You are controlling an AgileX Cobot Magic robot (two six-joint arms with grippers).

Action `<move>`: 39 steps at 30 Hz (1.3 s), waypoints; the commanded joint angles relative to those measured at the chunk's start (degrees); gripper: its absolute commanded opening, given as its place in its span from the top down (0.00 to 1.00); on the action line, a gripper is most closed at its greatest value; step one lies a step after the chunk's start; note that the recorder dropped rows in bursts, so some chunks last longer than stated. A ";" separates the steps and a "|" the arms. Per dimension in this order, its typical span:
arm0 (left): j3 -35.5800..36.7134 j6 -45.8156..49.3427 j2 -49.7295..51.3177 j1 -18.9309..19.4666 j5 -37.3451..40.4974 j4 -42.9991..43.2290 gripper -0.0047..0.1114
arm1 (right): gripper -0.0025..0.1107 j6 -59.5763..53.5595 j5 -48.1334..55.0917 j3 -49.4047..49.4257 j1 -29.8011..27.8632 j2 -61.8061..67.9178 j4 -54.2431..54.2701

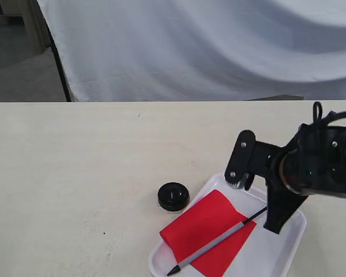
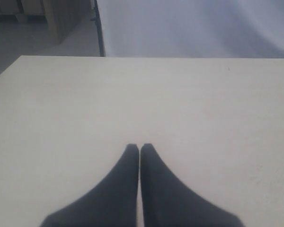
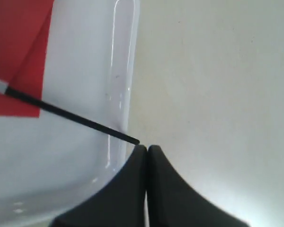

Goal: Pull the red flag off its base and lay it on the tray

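Note:
The red flag (image 1: pixel 210 228) lies flat on the white tray (image 1: pixel 285 248), its thin black pole slanting across the cloth with the pointed tip over the tray's near rim. The black round base (image 1: pixel 173 196) stands alone on the table just left of the tray. My right gripper (image 1: pixel 274 228) hangs over the tray's far right part, shut and holding nothing. In the right wrist view the red flag (image 3: pixel 19 56) lies on the tray (image 3: pixel 75 165), and the pole's bare end stops just beside the right gripper (image 3: pixel 147 147). My left gripper (image 2: pixel 139 146) is shut over bare table.
A light wooden table (image 1: pixel 75 173) carries everything. A white cloth backdrop (image 1: pixel 190 46) hangs behind its far edge. The left arm does not show in the exterior view.

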 commanded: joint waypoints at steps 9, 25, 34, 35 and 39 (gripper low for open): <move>0.09 -0.14 -0.04 0.02 0.00 -0.07 0.95 | 0.98 -7.27 17.39 -12.26 -16.10 -5.02 48.31; 0.09 -0.14 -0.04 0.02 0.00 -0.07 0.95 | 0.98 -8.16 -8.70 7.19 -35.68 -39.98 56.31; 0.09 -0.14 -0.04 0.02 0.00 -0.07 0.95 | 0.98 -7.71 -26.18 19.45 -34.74 -66.49 56.91; 0.09 -0.14 -0.04 0.02 0.00 -0.07 0.95 | 0.98 -7.71 -28.04 20.89 -34.74 -69.27 56.91; 0.09 -0.14 -0.04 0.02 0.00 -0.07 0.95 | 0.98 -7.27 -34.39 25.93 -34.74 -78.78 56.91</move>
